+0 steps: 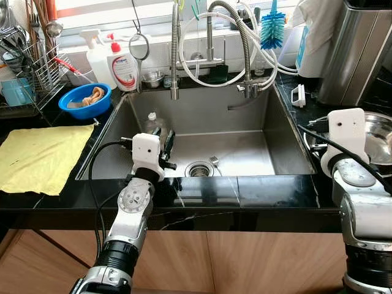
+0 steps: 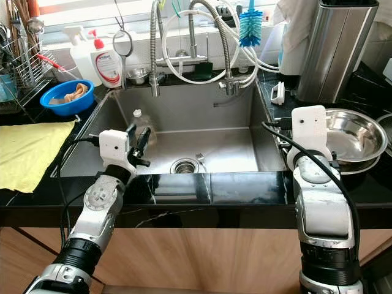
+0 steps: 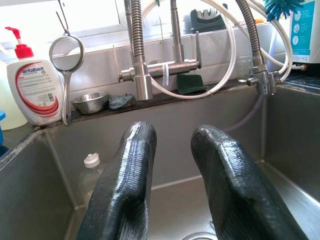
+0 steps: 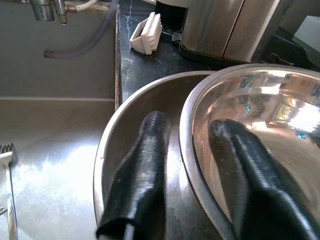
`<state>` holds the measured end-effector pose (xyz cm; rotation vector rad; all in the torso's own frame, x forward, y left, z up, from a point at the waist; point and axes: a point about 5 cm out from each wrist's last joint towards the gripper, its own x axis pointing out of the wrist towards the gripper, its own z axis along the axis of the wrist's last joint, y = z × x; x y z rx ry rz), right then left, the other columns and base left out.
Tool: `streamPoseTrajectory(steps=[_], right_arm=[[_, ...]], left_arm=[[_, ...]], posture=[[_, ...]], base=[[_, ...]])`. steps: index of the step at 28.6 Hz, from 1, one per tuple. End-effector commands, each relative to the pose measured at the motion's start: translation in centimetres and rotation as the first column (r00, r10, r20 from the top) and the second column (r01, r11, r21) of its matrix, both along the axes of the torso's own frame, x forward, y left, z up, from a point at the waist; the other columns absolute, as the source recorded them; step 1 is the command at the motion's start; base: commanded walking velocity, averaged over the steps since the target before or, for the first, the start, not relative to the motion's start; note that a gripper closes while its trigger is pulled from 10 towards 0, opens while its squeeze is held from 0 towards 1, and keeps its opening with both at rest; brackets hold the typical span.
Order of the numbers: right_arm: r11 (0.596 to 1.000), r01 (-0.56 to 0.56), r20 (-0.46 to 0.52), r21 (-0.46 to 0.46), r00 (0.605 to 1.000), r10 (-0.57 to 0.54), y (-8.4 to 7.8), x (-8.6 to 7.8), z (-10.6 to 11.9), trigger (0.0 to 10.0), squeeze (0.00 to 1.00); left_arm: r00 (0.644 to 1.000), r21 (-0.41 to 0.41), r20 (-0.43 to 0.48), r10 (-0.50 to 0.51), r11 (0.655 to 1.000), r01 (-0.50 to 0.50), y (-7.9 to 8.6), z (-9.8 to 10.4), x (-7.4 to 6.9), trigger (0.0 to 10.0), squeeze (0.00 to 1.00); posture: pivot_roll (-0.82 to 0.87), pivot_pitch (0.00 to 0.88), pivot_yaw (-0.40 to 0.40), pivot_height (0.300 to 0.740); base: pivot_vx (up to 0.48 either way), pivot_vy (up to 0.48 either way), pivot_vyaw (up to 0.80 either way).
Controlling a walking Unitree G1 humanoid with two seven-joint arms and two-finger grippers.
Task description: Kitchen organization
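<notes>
Right wrist view shows the step in hand: the right gripper (image 4: 190,165) straddles the rim of the upper steel bowl (image 4: 260,130), fingers apart, not yet clamped. That bowl (shiny, nested in a second one) sits on the black counter (image 1: 245,196) just right of the sink (image 1: 208,116). Next the fingers must close squarely on the thin rim. The left gripper (image 3: 172,165) hangs open over the sink, near a small bottle (image 3: 92,172).

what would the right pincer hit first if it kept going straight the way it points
Probably the rim of the upper steel bowl: the right pincer straddles it, one finger outside, over the lower bowl. Depth is unclear.
</notes>
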<state>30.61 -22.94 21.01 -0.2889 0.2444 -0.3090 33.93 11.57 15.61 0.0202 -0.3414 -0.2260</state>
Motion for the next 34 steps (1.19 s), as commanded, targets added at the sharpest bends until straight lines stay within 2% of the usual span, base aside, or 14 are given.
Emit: streamPoseTrajectory(steps=[1,15,17,20,21,22,23,34], right_arm=[[1.000,-0.006,-0.044,0.030,0.999,0.008,0.3,0.2,-0.9,0.0,0.00],[0.999,-0.001,0.021,0.035,1.000,0.000,0.4,0.6,0.1,0.0,0.00],[0.999,0.007,0.046,0.037,0.999,-0.008,0.3,0.6,0.4,0.0,0.00],[0.998,0.039,0.154,0.039,0.987,-0.045,0.0,0.7,2.3,0.0,0.00],[0.998,0.047,0.183,0.041,0.982,-0.054,0.0,0.7,2.9,1.4,0.00],[0.998,0.054,0.194,0.040,0.979,-0.060,0.0,0.6,3.1,4.1,0.00],[0.997,0.062,0.209,0.037,0.976,-0.068,-0.1,0.6,3.5,9.9,0.00],[0.998,0.063,0.369,0.011,0.927,-0.062,0.5,0.5,7.3,10.0,0.00]], left_arm=[[1.000,0.011,-0.017,0.003,1.000,-0.003,0.4,-0.2,0.2,10.0,0.00],[1.000,0.017,-0.014,-0.007,1.000,0.007,0.2,-0.1,0.2,10.0,0.00],[1.000,0.016,-0.015,-0.007,1.000,0.008,0.2,-0.2,0.2,10.0,0.00],[1.000,0.018,-0.017,-0.010,1.000,0.011,0.2,-0.3,0.2,10.0,0.00],[1.000,0.019,-0.017,-0.012,1.000,0.012,0.2,-0.3,0.2,10.0,0.00],[1.000,0.018,-0.017,-0.013,1.000,0.013,0.2,-0.3,0.2,10.0,0.00],[1.000,0.019,-0.017,-0.014,1.000,0.014,0.1,-0.3,0.2,10.0,0.00],[1.000,0.006,-0.019,-0.017,1.000,0.017,0.0,-0.2,0.3,10.0,0.00]], posture=[[-0.26,0.000,0.148,0.740],[-0.26,0.000,0.147,0.740],[-0.26,0.000,0.147,0.740],[-0.27,0.000,0.151,0.740],[-0.27,0.000,0.150,0.740],[-0.27,0.000,0.150,0.740],[-0.27,0.000,0.150,0.740],[-0.26,0.000,0.145,0.740]], base=[[0.000,0.000,0.00],[0.000,0.000,0.00],[0.000,0.000,0.00],[0.000,0.000,0.00],[0.000,0.000,0.00],[0.000,0.000,0.00],[0.000,0.000,0.00],[0.000,0.000,0.00]])
